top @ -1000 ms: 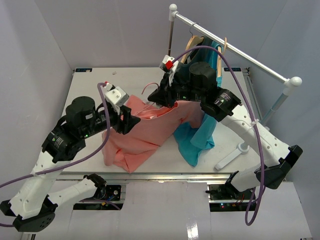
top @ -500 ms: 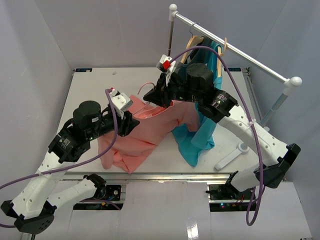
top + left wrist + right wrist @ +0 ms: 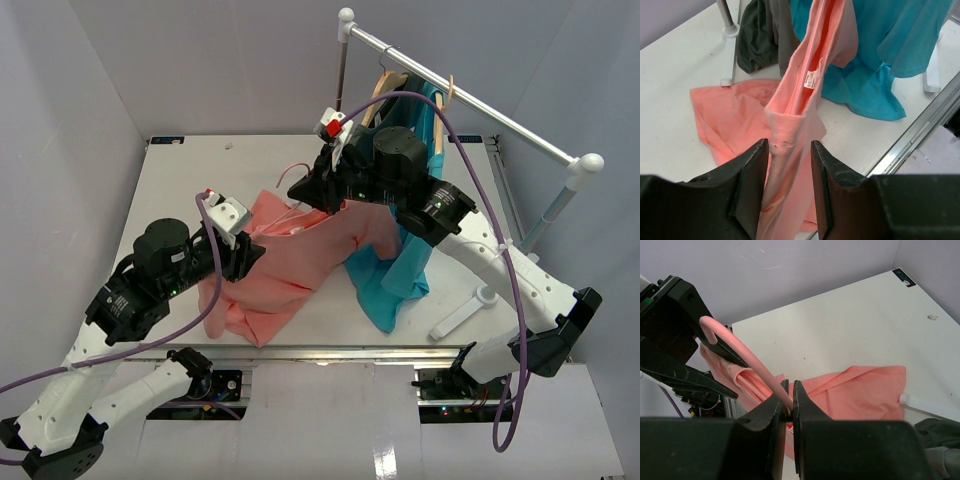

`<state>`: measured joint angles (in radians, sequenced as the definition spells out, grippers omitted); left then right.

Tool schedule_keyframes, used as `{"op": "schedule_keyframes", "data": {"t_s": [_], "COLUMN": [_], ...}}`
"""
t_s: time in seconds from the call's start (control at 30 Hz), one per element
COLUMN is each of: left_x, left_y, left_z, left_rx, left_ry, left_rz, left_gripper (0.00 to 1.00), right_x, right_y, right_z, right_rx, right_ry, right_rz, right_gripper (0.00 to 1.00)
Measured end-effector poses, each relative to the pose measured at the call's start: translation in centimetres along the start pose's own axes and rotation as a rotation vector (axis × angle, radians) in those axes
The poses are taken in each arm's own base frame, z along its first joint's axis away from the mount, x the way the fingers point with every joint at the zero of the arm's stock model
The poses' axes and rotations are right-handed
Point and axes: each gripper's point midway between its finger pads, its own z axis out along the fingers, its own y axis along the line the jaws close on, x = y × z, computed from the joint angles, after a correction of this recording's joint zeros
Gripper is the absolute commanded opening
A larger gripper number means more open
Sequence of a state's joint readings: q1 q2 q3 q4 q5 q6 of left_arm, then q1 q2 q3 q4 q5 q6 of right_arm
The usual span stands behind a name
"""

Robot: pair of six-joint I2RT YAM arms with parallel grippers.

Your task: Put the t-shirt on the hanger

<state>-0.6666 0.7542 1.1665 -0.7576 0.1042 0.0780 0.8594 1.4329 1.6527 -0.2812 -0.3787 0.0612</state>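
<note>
Pulling the left gripper back and lower than a moment ago, and closing it around the collar of the shirt. Holding the right gripper up over the table, squeezing the thin rod of the hanger near its hook. Holding the collar up on the hanger. Leaving the rest of the shirt lying on the table, just beside a teal shirt. Probably feeding the hanger into the neck hole, but not seeing how far in. Still needing both shoulders pulled over the hanger, so maybe getting halfway.
</note>
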Motion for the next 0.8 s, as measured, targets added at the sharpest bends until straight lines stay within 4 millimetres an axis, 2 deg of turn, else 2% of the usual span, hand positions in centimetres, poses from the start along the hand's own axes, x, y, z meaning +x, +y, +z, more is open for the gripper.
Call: {"op": "schedule_keyframes", "data": {"t_s": [0.23,0.5,0.8], "left_x": [0.7,1.3,1.5], "left_y": [0.8,1.7,3.2], "left_z": [-0.4,-0.4,-0.4], "left_rx": [-0.051,-0.108,-0.199], "left_ry": [0.018,0.044,0.058], "left_rz": [-0.006,-0.020,-0.033], "left_gripper": [0.49,0.48,0.43], "right_x": [-0.6,-2.1,-1.6], "right_y": [-0.2,0.3,0.4], "right_z": [-0.5,-2.0,-2.2], "right_rx": [0.023,0.037,0.037], "right_ry": [-0.015,-0.054,-0.045], "right_rz": [-0.006,-0.025,-0.020], "right_gripper": [0.08,0.08,0.08]}}
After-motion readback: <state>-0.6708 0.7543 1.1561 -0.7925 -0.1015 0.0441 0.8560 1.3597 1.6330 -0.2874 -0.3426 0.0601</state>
